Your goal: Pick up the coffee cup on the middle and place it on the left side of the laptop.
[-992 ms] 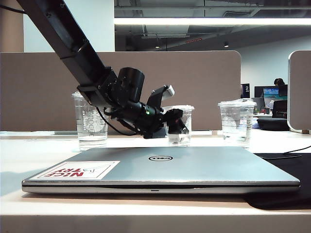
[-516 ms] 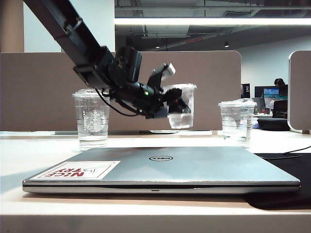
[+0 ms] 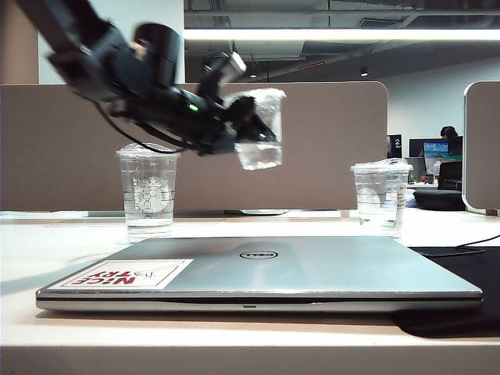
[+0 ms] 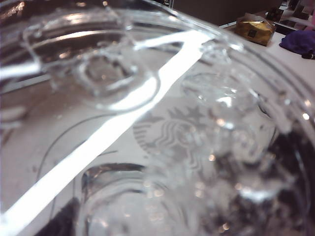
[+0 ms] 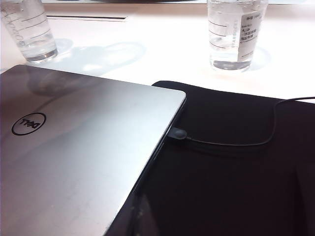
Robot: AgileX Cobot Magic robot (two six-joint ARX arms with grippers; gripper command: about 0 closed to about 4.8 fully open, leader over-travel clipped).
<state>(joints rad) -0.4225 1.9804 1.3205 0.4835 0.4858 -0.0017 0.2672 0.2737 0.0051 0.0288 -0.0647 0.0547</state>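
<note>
The coffee cup, a short clear plastic cup with a flat lid, hangs tilted in the air above the far edge of the laptop. My left gripper is shut on its side, reaching in from the upper left. In the left wrist view the cup's clear plastic fills the picture and hides the fingers; a faint Starbucks logo shows through it. The silver Dell laptop lies closed at the table's front. My right gripper shows only as dark, blurred tips at the bottom of the right wrist view.
A taller Starbucks cup stands behind the laptop's left end, below the left arm. A labelled clear cup stands at the back right. A black mat with a plugged-in cable lies right of the laptop. A partition closes the back.
The left arm has lifted the coffee cup off the table behind the laptop and carried it up and to the left. The grip has stayed the same.
</note>
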